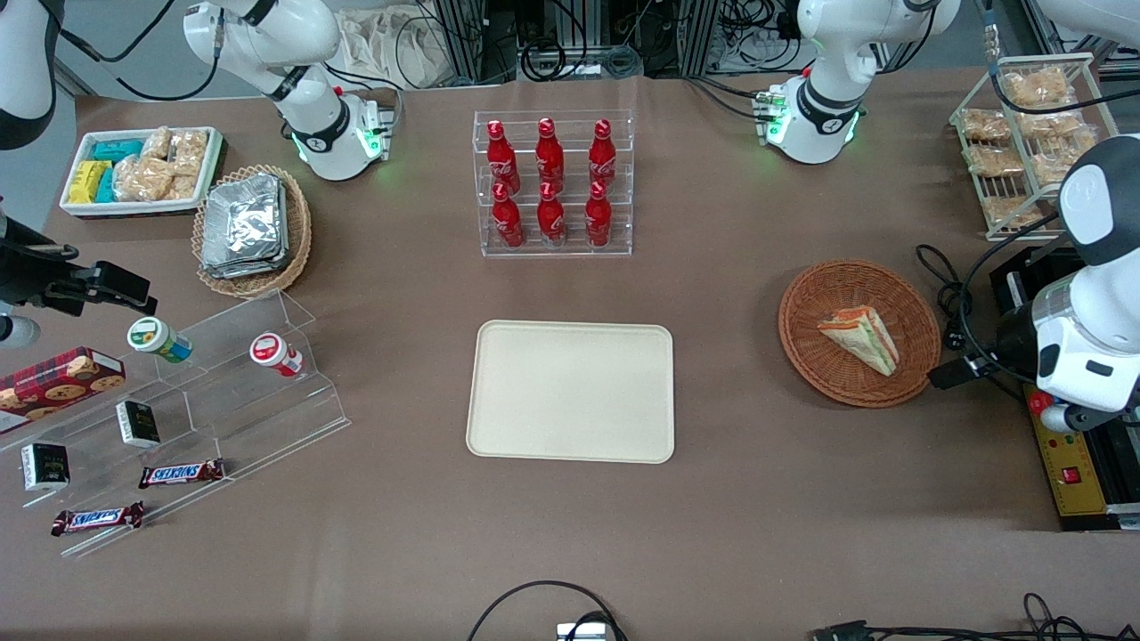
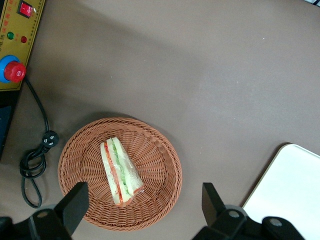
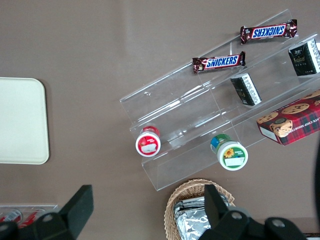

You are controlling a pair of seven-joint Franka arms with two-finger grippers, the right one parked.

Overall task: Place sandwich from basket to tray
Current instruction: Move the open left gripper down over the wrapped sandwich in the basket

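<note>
Left wrist view: gripper [image 2: 142, 202] spread wide and holding nothing, poised above the reddish-brown wicker basket [image 2: 160, 145], with the wrapped wedge sandwich [image 2: 119, 171] lying inside it between the two fingers [image 2: 75, 202] and below them. Nothing accomplished yet by the look of it. Descent, grasp, lift and carry to the cream tray [image 2: 290, 190], bare and off to one side of the jaws, all left to do.

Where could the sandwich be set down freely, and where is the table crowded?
The tray is bare throughout; open table lies between it and the basket holding the sandwich. The open hand hangs above the basket. Crowded: the bottle rack, and the acrylic steps toward the parked arm's end.
</note>
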